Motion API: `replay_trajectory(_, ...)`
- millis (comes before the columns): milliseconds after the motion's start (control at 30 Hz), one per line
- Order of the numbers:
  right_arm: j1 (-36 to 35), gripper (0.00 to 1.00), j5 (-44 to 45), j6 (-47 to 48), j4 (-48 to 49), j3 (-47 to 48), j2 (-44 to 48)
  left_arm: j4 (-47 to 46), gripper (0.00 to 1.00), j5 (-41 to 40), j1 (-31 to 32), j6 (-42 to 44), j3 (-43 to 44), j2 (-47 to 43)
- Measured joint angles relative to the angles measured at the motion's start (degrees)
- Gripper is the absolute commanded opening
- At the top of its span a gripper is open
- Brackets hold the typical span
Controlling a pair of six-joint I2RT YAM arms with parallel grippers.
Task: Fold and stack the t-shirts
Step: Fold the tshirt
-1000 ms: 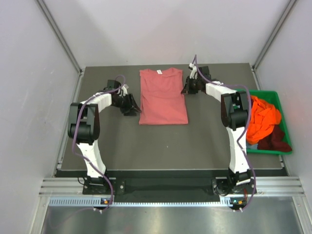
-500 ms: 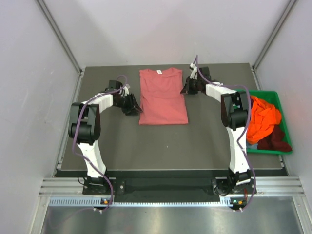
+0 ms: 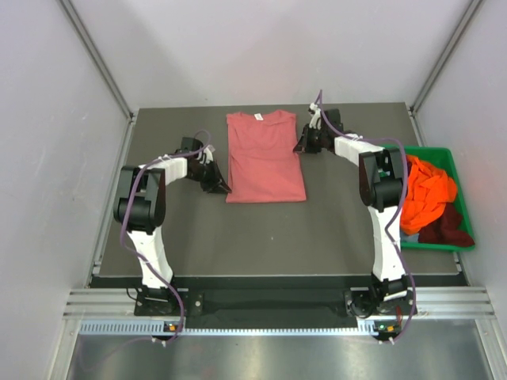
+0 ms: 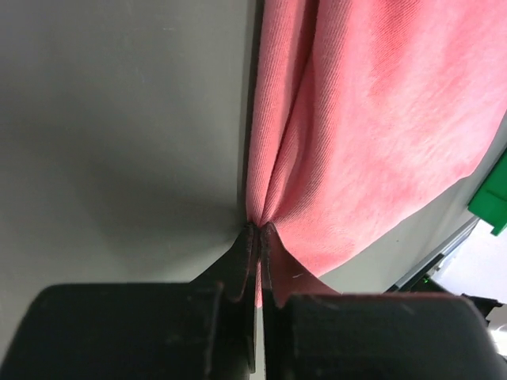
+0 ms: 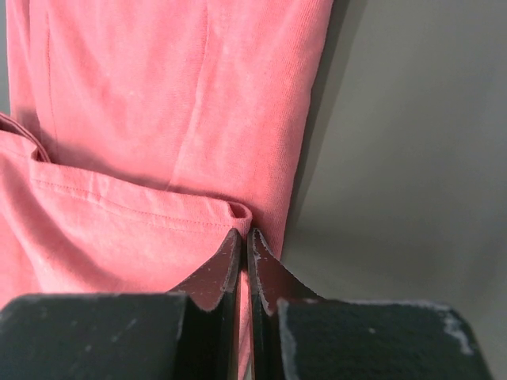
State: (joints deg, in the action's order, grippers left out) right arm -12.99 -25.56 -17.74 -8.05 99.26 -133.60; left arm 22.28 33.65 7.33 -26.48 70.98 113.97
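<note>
**Salmon-pink t-shirt pinched at both long edges; four shirts in view.**

One worktop (image 3: pixel 158 237) carries one salmon-pink t-shirt (image 3: pixel 264 158), flat at centre, its long axis running from the near hem to the far collar. One green bin (image 3: pixel 440 247) at the right edge holds one orange t-shirt, one maroon t-shirt and one blue-grey t-shirt, all heaped. I have two end effectors. My left end effector (image 4: pixel 257 233) is clenched on the left edge near the hem, and my right end effector (image 5: pixel 242 237) is clenched on the right edge nearer the collar. The cloth lies inward of each, so I judge that neither arm is the nearer.
</note>
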Motion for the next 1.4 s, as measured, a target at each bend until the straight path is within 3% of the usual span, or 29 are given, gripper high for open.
replay_trajectory(433, 0.0, 0.00, 0.0, -0.5, 0.8, -0.3, 0.0, -5.4, 0.02, -5.4, 0.4, -7.9, -8.4, -6.0)
replay_trajectory(500, 0.0, 0.00, -0.2, -0.5, 0.8, -0.3, 0.0, -6.3, 0.21, -5.4, 0.4, -9.1, -9.5, -6.6)
replay_trajectory(567, 0.0, 0.04, -0.7, -0.5, 0.8, -0.3, 0.0, -6.2, 0.26, -5.5, 0.5, -10.2, -9.8, -7.0)
replay_trajectory(600, 0.0, 0.04, -1.0, -0.5, 0.7, -0.3, 0.0, -6.0, 0.35, -5.6, 0.5, -10.6, -9.8, -7.1)
replay_trajectory(633, 0.0, 0.05, -1.1, -0.4, 0.7, -0.3, 0.0, -5.6, 0.38, -5.8, 0.5, -10.6, -9.6, -7.3)
replay_trajectory(733, 0.0, 0.06, -1.5, -0.3, 0.7, -0.3, 0.0, -1.2, 0.43, -7.1, 0.4, -9.2, -5.2, -6.9)
replay_trajectory(1033, 0.0, 0.06, -2.5, 0.6, 0.6, -0.3, -0.1, 0.2, 0.41, -6.6, -1.4, -1.2, 20.1, 2.7)
replay_trajectory(1400, 0.0, 0.06, -4.3, -0.1, 1.7, 0.1, -1.0, 1.0, 0.42, -0.1, -2.7, 4.4, 25.5, 15.1)
